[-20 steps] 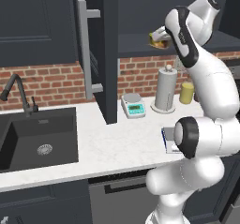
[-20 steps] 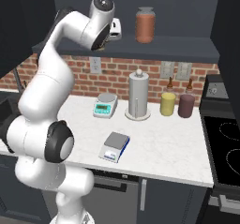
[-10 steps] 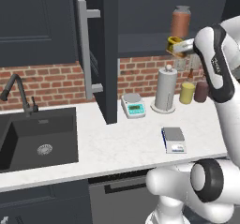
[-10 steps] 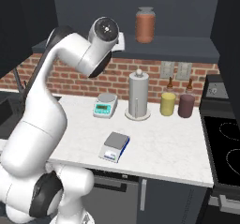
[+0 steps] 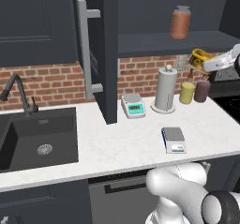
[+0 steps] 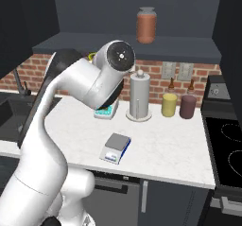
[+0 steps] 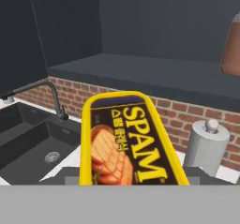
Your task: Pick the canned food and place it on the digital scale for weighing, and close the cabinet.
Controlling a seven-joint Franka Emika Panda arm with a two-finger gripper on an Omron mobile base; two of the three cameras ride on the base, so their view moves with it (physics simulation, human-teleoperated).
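The canned food point(image 5: 200, 59), a flat yellow tin, hangs in the air in front of the paper towel roll and below the shelf, with my gripper point(image 5: 209, 63) shut on it. In the hand view the canned food point(image 7: 125, 145) shows its yellow rim and dark label close up; my fingertips are hidden behind it. The digital scale point(image 5: 173, 138) lies on the white counter near the front edge, well below the tin, and its grey platform is bare point(image 6: 117, 146). The dark cabinet's door point(image 5: 107, 54) stands open, edge-on, with its silver bar handle point(image 5: 83, 49).
An orange-brown jar point(image 5: 180, 22) stands on the open shelf. A white scale with a teal display point(image 5: 133, 105), a paper towel roll point(image 5: 165, 89), and yellow point(image 5: 187, 93) and maroon point(image 5: 202, 91) canisters line the brick wall. Sink point(image 5: 37, 141) at left, stove point(image 6: 227, 159) at right.
The arm has drawn back and down from the shelf, carrying the canned food away from the jar and out over the middle of the counter.
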